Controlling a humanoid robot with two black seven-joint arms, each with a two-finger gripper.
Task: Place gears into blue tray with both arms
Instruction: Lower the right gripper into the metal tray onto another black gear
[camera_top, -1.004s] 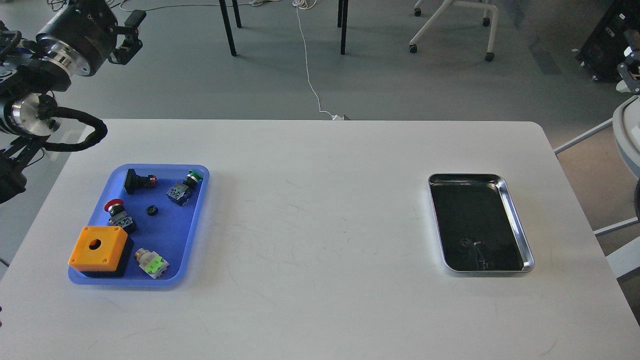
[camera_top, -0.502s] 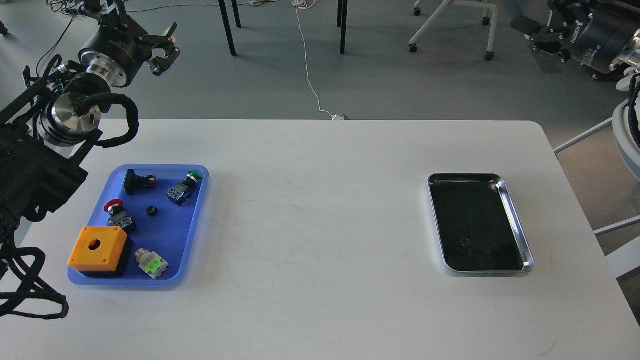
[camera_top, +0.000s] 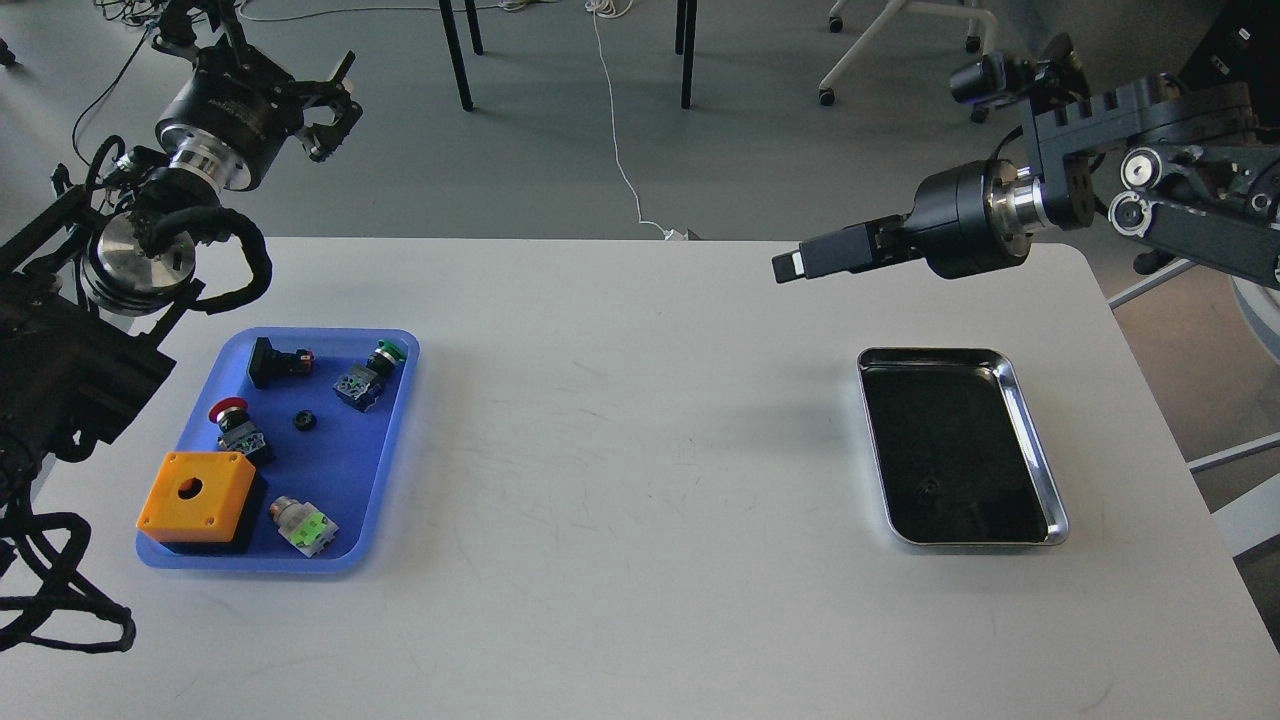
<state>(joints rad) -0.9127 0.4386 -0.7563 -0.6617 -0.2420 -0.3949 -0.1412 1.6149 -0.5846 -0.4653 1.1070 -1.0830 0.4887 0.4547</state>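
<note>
Done: I count one gear (camera_top: 304, 421) already in the blue tray (camera_top: 395, 440), lying near the tray's middle among the push-buttons (camera_top: 362, 378) and just above the orange box (camera_top: 197, 497).
Left: I judge the second gear (camera_top: 929, 488) is the small dark ring in the silver tray (camera_top: 1040, 440), toward that tray's near end; it is faint, so I hold this loosely.
Left claw (camera_top: 335, 100): up past the blue tray's far end, well apart from it, fingers spread, empty.
Right claw (camera_top: 790, 266): beyond the silver tray's far-left corner, well apart from the gear; seen side-on, I cannot tell whether it is parted or clenched; nothing seen in it.
Next, by my reckoning: right claw goes down to the silver tray.
</note>
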